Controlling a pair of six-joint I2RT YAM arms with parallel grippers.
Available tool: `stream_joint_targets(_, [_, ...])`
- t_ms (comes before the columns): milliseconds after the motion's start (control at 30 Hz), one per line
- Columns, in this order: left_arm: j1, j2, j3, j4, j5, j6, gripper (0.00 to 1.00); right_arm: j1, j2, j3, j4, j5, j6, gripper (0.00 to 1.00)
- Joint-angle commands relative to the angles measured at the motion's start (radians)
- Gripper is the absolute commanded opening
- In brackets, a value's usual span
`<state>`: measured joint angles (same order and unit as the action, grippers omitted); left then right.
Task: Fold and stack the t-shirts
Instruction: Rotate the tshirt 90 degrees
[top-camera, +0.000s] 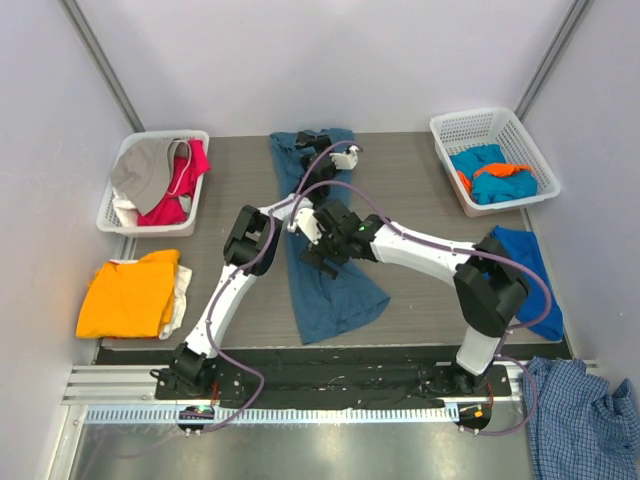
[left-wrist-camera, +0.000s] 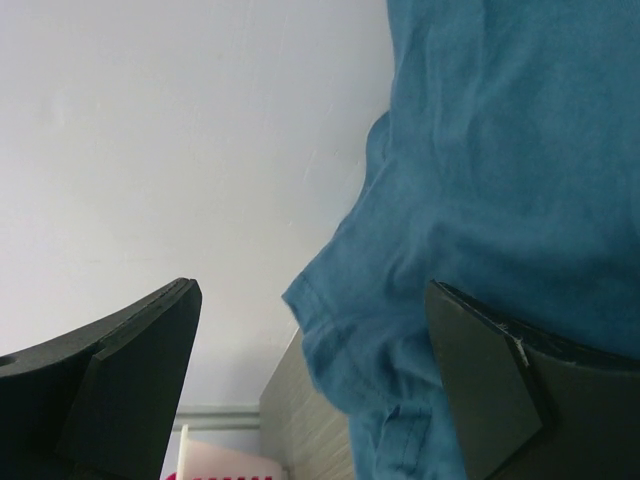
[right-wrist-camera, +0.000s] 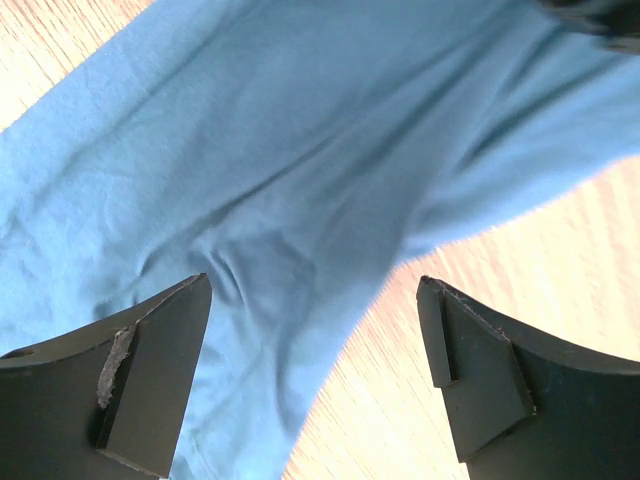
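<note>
A large dark teal-blue t-shirt (top-camera: 335, 295) lies stretched lengthwise down the middle of the table, rumpled at its far end. My left gripper (top-camera: 318, 142) is over that far end. In the left wrist view it (left-wrist-camera: 312, 300) is open, with a bunched shirt edge (left-wrist-camera: 480, 180) by the right finger and nothing gripped. My right gripper (top-camera: 318, 252) hovers over the shirt's middle. In the right wrist view it (right-wrist-camera: 315, 290) is open above the shirt's side edge (right-wrist-camera: 280, 150), holding nothing.
A white basket (top-camera: 118, 218) at the back left holds grey and red tees. A white basket (top-camera: 450, 125) at the back right holds turquoise and orange tees. A folded orange tee (top-camera: 128, 295) lies left, a blue tee (top-camera: 532, 270) right, a checked shirt (top-camera: 580, 410) near right.
</note>
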<state>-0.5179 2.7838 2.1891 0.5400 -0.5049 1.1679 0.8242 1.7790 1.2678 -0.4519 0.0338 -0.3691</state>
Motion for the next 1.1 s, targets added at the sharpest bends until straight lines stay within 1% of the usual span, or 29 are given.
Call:
stream_joint_targets(0, [-0.011, -0.173, -0.071, 0.097, -0.050, -0.037, 1.00, 0.007, -0.117, -0.039, 0.021, 0.069, -0.024, 0.93])
stream_joint_targets(167, [-0.013, -0.280, -0.185, 0.086, -0.098, -0.037, 1.00, 0.007, -0.197, -0.102, 0.030, 0.118, -0.037, 0.93])
stream_joint_targets(200, [-0.013, -0.330, -0.240, 0.074, -0.106, -0.043, 1.00, 0.007, -0.213, -0.113, 0.033, 0.132, -0.040, 0.93])
stream_joint_targets(233, [-0.013, -0.364, -0.268, 0.055, -0.112, -0.066, 1.00, 0.007, -0.248, -0.139, 0.044, 0.165, -0.039, 0.98])
stream_joint_targets(267, [-0.013, -0.397, -0.302, 0.031, -0.122, -0.095, 1.00, 0.006, -0.265, -0.154, 0.054, 0.188, -0.039, 1.00])
stream_joint_targets(300, [-0.013, -0.474, -0.372, -0.044, -0.130, -0.126, 1.00, 0.004, -0.282, -0.171, 0.065, 0.211, -0.039, 1.00])
stream_joint_targets(333, [-0.013, -0.515, -0.406, -0.102, -0.126, -0.158, 1.00, 0.001, -0.311, -0.197, 0.084, 0.256, -0.037, 1.00])
stream_joint_targets(367, [-0.013, -0.553, -0.442, -0.159, -0.126, -0.236, 1.00, -0.003, -0.325, -0.206, 0.091, 0.273, -0.031, 1.00])
stream_joint_targets(400, [-0.013, -0.635, -0.516, -0.239, -0.123, -0.269, 1.00, -0.022, -0.337, -0.214, 0.097, 0.285, -0.021, 1.00])
stream_joint_targets(433, [-0.013, -0.673, -0.553, -0.286, -0.113, -0.308, 1.00, -0.028, -0.357, -0.222, 0.099, 0.297, -0.014, 1.00])
stream_joint_targets(467, [-0.014, -0.717, -0.618, -0.378, -0.107, -0.371, 1.00, -0.037, -0.366, -0.225, 0.099, 0.305, -0.010, 1.00])
stream_joint_targets(533, [-0.019, -0.825, -0.667, -0.493, -0.064, -0.454, 1.00, -0.063, -0.384, -0.225, 0.099, 0.314, 0.009, 1.00])
stream_joint_targets(567, [-0.022, -0.858, -0.714, -0.615, -0.040, -0.520, 1.00, -0.071, -0.391, -0.226, 0.101, 0.325, 0.013, 1.00])
stream_joint_targets(600, [-0.037, -0.921, -0.735, -0.670, -0.002, -0.542, 1.00, -0.080, -0.397, -0.226, 0.102, 0.334, 0.021, 1.00])
stream_joint_targets(633, [-0.048, -0.949, -0.759, -0.713, 0.014, -0.563, 1.00, -0.085, -0.400, -0.228, 0.101, 0.344, 0.025, 1.00])
stream_joint_targets(667, [-0.060, -0.973, -0.810, -0.791, 0.031, -0.597, 1.00, -0.088, -0.406, -0.229, 0.101, 0.350, 0.029, 1.00])
stream_joint_targets(733, [-0.106, -1.044, -0.860, -0.863, 0.080, -0.632, 1.00, -0.103, -0.408, -0.240, 0.098, 0.364, 0.045, 1.00])
stream_joint_targets(767, [-0.126, -1.070, -0.917, -0.923, 0.092, -0.642, 1.00, -0.108, -0.409, -0.245, 0.093, 0.359, 0.047, 1.00])
stream_joint_targets(800, [-0.163, -1.093, -0.948, -0.948, 0.106, -0.663, 0.99, -0.111, -0.414, -0.261, 0.082, 0.354, 0.051, 1.00])
stream_joint_targets(833, [-0.183, -1.145, -0.980, -0.962, 0.127, -0.672, 1.00, -0.117, -0.420, -0.272, 0.075, 0.344, 0.052, 1.00])
stream_joint_targets(867, [-0.200, -1.173, -1.041, -0.985, 0.138, -0.683, 1.00, -0.119, -0.427, -0.283, 0.065, 0.319, 0.050, 0.99])
stream_joint_targets(900, [-0.224, -1.197, -1.066, -0.998, 0.152, -0.717, 1.00, -0.117, -0.449, -0.307, 0.046, 0.304, 0.048, 0.99])
stream_joint_targets(933, [-0.232, -1.230, -1.084, -1.024, 0.210, -0.731, 1.00, -0.120, -0.461, -0.320, 0.035, 0.293, 0.045, 0.99])
stream_joint_targets(1033, [-0.240, -1.326, -1.137, -1.123, 0.302, -0.803, 1.00, -0.119, -0.493, -0.358, -0.040, 0.238, 0.010, 0.97])
stream_joint_targets(1067, [-0.243, -1.368, -1.153, -1.181, 0.359, -0.804, 1.00, -0.120, -0.506, -0.370, -0.054, 0.233, -0.010, 0.97])
